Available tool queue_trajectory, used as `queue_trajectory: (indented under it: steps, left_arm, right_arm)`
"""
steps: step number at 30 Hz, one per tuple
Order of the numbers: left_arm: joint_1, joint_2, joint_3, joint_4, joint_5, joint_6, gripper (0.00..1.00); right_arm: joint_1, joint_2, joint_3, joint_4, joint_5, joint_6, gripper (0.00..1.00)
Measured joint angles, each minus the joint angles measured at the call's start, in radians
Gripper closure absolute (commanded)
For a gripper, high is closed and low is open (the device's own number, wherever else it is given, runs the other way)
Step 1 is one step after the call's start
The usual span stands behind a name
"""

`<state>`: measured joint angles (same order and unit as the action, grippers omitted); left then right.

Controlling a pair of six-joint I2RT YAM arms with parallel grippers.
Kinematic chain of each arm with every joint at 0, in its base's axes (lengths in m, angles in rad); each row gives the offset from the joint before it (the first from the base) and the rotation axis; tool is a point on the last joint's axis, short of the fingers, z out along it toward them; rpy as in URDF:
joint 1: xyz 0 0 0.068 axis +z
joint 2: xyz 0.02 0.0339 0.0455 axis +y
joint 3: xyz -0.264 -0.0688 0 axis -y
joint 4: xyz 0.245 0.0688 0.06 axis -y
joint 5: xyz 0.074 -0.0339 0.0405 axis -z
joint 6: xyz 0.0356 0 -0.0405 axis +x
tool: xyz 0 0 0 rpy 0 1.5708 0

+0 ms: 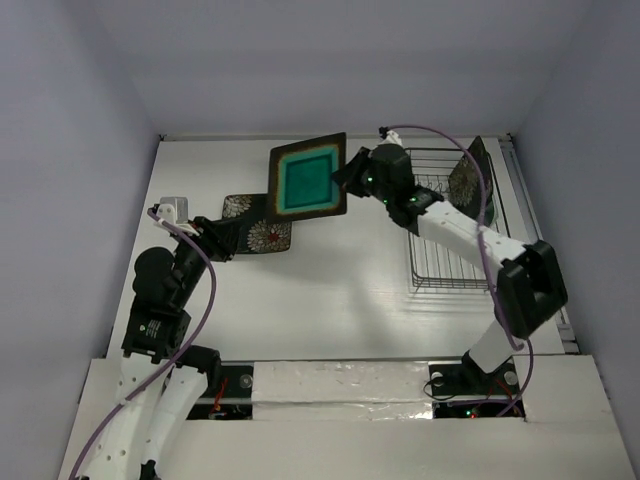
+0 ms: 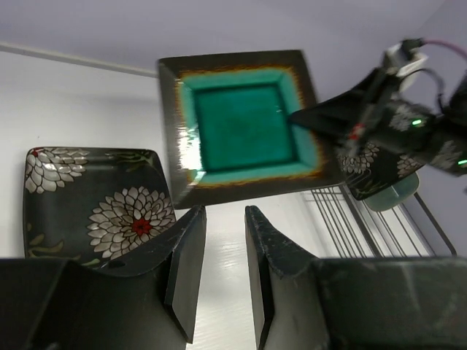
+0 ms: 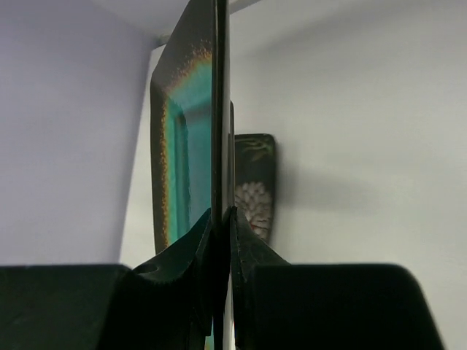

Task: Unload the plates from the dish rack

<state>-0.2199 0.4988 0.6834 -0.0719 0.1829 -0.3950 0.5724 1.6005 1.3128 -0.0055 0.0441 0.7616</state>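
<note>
From above, the teal plate (image 1: 308,178) and the left claw (image 1: 218,238) cover part of the flower plate (image 1: 262,236) lying on the table (image 1: 330,290). In the rack (image 1: 440,268) a second flower plate (image 1: 466,176) stands on edge, and the mint plate (image 2: 394,198) behind it shows only as a sliver. The right claw (image 1: 350,178) is clamped on the teal plate's right edge, holding it off the table, left of the rack. The left claw's fingers stand apart with nothing between them, at the flower plate's edge. Whether they touch it cannot be told.
</note>
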Motion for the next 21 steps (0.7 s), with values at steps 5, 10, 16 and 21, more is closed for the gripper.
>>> queue_trajectory:
  steps: [5, 10, 16, 21]
  left_arm:
    - [0.006, -0.007, 0.0, 0.001, 0.0, 0.0, 0.75]
    - [0.006, -0.008, 0.0, 0.001, 0.001, 0.0, 0.75]
    - [0.006, -0.008, 0.0, 0.001, 0.001, 0.0, 0.75]
    - [0.006, -0.01, 0.0, 0.001, 0.004, 0.0, 0.74]
  right_arm:
    - [0.07, 0.174, 0.002, 0.211, -0.006, 0.143, 1.0]
    - [0.106, 0.33, 0.044, 0.31, -0.015, 0.229, 1.0]
    - [0.128, 0.46, 0.113, 0.33, -0.019, 0.283, 1.0]
    - [0.135, 0.505, 0.128, 0.336, -0.015, 0.316, 1.0]
